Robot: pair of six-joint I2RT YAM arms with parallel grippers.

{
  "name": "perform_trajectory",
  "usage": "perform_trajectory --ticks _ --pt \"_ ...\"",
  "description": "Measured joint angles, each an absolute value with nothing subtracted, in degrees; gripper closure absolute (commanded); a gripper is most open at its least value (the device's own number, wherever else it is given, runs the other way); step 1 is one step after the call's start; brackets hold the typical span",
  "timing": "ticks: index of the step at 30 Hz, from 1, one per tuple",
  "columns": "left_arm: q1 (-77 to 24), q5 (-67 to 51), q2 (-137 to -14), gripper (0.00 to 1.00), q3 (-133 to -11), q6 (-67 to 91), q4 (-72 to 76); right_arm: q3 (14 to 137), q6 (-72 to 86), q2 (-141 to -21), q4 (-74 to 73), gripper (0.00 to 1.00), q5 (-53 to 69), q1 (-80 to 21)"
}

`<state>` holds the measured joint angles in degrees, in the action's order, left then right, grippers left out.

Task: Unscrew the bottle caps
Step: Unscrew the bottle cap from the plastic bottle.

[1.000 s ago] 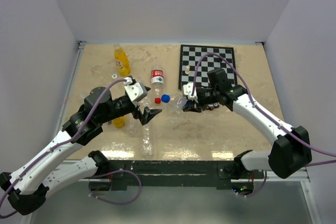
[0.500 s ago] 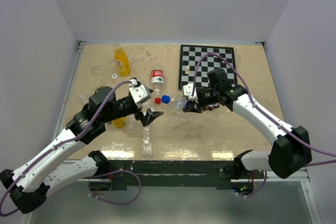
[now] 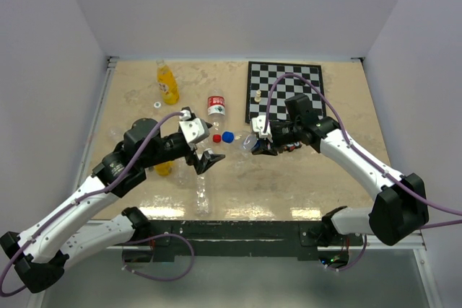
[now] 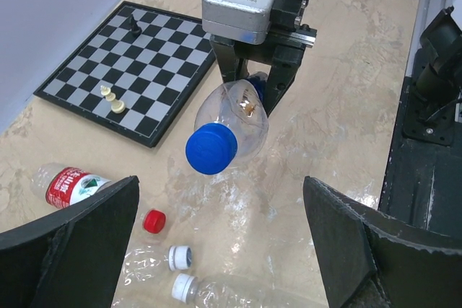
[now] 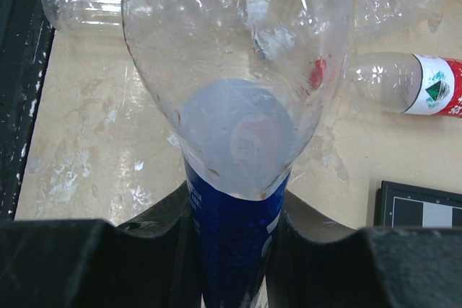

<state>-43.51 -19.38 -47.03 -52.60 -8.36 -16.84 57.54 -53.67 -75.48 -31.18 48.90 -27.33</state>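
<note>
Squeezing the bottle [image 4: 232, 117] by its body, the right gripper [image 4: 250, 70] has both fingers [image 4: 225, 70] pressed shut on it, and we see the bottle lifted off the table [image 3: 303, 178]. The bottle is clear with a blue label, and it lies on its side in the air. Its blue cap [image 4: 211, 151] is screwed on and sticks out in front of the right gripper's fingers, pointing at the left gripper [image 4: 220, 194].

The left gripper is wide open and holds nothing. We see one finger on each side, and the blue cap sits just in front of the gap between them, not touching either finger. The two grippers face each other, near but apart.

Down on the table, near one of the left gripper's fingers, a red cap [image 4: 153, 221] sits on the neck of a bottle with a red label [image 4: 72, 186]. Close under the left gripper we also see two clear bottles [image 4: 144, 263] lying flat, with white caps [image 4: 180, 256] on.

From above, we see an orange bottle [image 3: 167, 83] well away from both grippers, far out past the left gripper. A second orange bottle [image 3: 164, 169] is partly hidden under the left arm [image 3: 86, 192]. Behind the right gripper lies a chessboard [image 3: 284, 91] with a few small pieces [image 4: 112, 99] on it.
</note>
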Motion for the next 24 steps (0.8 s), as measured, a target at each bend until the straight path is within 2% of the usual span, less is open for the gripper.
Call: perform_trajectory --ticks 17,24 --pt "-43.5 -23.6 -47.4 0.00 -52.6 -11.7 -17.0 57.5 -54.3 -75.7 -32.2 1.00 49.0 -27.3" --pt "-43.5 -27.4 -51.1 0.01 -54.7 -14.3 -17.3 57.5 -54.8 -75.8 -32.4 1.00 49.0 -27.3"
